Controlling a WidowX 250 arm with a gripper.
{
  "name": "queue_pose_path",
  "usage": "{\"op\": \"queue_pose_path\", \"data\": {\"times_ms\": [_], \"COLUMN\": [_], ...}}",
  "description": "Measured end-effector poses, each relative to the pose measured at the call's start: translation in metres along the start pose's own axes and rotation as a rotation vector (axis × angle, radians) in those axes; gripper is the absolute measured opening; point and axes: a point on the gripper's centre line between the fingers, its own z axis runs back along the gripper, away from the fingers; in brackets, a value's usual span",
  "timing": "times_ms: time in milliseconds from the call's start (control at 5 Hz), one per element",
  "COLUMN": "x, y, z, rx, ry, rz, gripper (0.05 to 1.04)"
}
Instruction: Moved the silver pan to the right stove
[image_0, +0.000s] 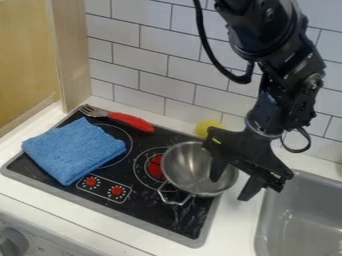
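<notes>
Silver pan (186, 169) right of centre in the frame, overlapping the right burner (157, 167); the gripper (230, 189) holds nothing, its fingers (250, 187) parted astride the rim. To centre it, I'd pinch lightly, then ease it left, low and level, so it can't tip

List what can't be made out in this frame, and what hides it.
All in the camera view:
Silver pan: part of its right side, behind the gripper; contact is unclear.
Right burner: partly under the pan.
Left burner: partly under the blue cloth.
Yellow object: partly behind the gripper, unidentifiable.
Sink: cut off by the picture's edge.
</notes>
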Motion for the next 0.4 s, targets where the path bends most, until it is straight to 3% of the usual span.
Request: {"op": "queue_pose_path", "data": {"times_ms": [200, 400], "x": [0.000, 0.001], "y": [0.000, -0.005], "z": [-0.001, 0.012], "rx": [-0.002, -0.079], "ry": [0.000, -0.073], "rz": [0.003, 0.008], "gripper": [1.013, 1.009]}}
